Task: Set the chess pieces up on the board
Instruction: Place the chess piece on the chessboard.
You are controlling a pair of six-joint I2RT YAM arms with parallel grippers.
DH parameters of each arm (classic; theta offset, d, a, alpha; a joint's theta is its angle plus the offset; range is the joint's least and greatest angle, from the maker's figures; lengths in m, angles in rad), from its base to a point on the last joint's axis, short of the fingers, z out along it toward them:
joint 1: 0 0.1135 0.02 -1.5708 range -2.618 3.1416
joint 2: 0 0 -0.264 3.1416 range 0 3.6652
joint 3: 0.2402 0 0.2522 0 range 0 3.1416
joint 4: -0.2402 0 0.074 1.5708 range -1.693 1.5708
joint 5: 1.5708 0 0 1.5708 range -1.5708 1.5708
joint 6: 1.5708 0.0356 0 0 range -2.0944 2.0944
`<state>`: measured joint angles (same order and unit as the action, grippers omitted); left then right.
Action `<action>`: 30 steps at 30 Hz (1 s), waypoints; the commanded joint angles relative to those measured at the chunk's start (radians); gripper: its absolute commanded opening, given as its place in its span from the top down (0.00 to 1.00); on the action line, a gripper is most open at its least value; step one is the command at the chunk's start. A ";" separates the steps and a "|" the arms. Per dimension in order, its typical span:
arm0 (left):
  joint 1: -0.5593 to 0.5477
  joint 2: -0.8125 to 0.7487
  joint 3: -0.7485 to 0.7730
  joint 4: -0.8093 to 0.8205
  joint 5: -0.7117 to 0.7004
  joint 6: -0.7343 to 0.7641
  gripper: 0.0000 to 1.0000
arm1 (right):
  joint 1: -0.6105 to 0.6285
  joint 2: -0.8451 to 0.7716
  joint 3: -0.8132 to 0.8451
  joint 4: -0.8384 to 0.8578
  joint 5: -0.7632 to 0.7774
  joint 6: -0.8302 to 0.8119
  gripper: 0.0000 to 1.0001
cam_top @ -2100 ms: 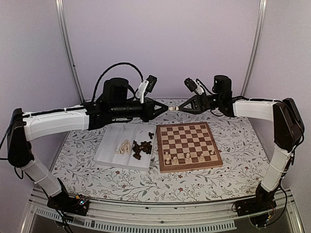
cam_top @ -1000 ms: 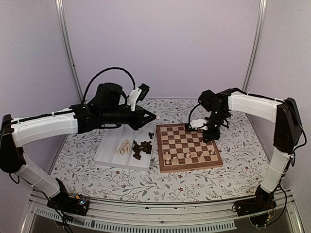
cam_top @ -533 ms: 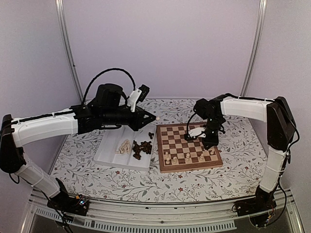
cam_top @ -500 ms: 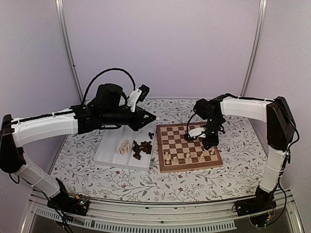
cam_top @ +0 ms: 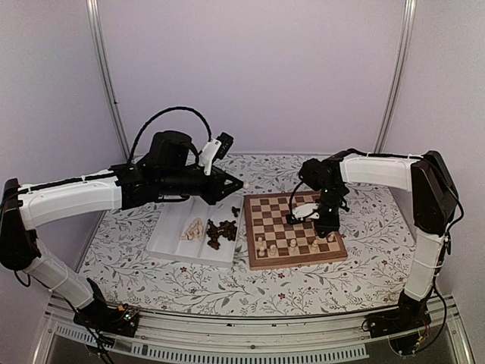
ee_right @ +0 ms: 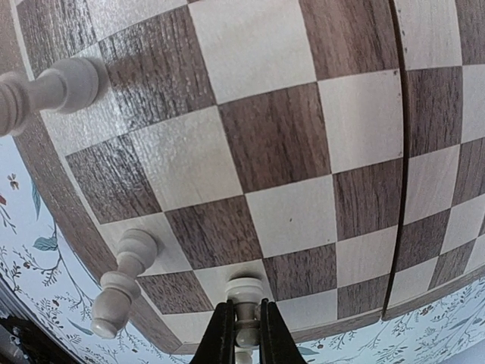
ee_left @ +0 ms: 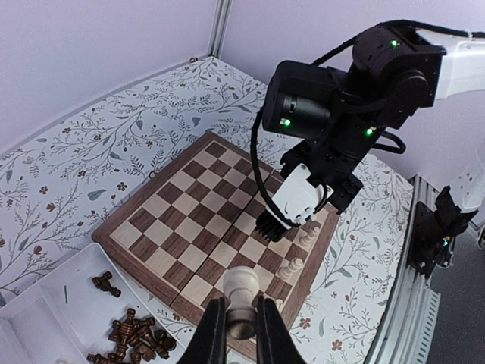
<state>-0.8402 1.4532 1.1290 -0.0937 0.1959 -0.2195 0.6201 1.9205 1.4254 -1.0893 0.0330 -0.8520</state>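
Note:
The board [cam_top: 292, 208] lies right of centre with several cream pieces [cam_top: 292, 246] along its near rows. My right gripper [cam_top: 327, 229] points down over the board's near right part, shut on a cream pawn [ee_right: 245, 297] whose base rests on or just above a light square by the edge. Two more cream pawns [ee_right: 125, 280] stand beside it. My left gripper [cam_top: 238, 184] hovers above the tray's far right corner, shut on a cream piece [ee_left: 242, 292]. The board [ee_left: 189, 220] lies below it.
A white three-compartment tray [cam_top: 168, 227] left of the board holds cream pieces [cam_top: 193, 229] in the middle one and dark pieces [cam_top: 222, 230] in the right one. The dark pieces [ee_left: 132, 337] also show in the left wrist view. Frame posts rise at the back corners.
Two seconds ago both grippers met tip to tip above the board's far edge. Since then the right gripper has swung down to the board's near right squares; the left arm drew back and has held still.

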 commanded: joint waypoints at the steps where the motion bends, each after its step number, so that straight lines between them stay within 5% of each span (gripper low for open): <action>1: -0.001 0.002 -0.008 0.000 0.007 -0.004 0.94 | 0.009 0.022 -0.016 -0.019 0.001 0.013 0.97; 19: -0.001 0.010 -0.008 0.001 0.013 -0.003 0.95 | 0.019 0.001 -0.010 -0.015 0.010 0.019 0.77; 30: -0.045 0.135 0.129 -0.107 0.024 0.047 0.94 | -0.028 -0.130 0.047 -0.066 -0.100 0.001 0.52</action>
<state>-0.8448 1.5192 1.1698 -0.1280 0.2031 -0.2104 0.6239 1.8900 1.4322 -1.1202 0.0006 -0.8410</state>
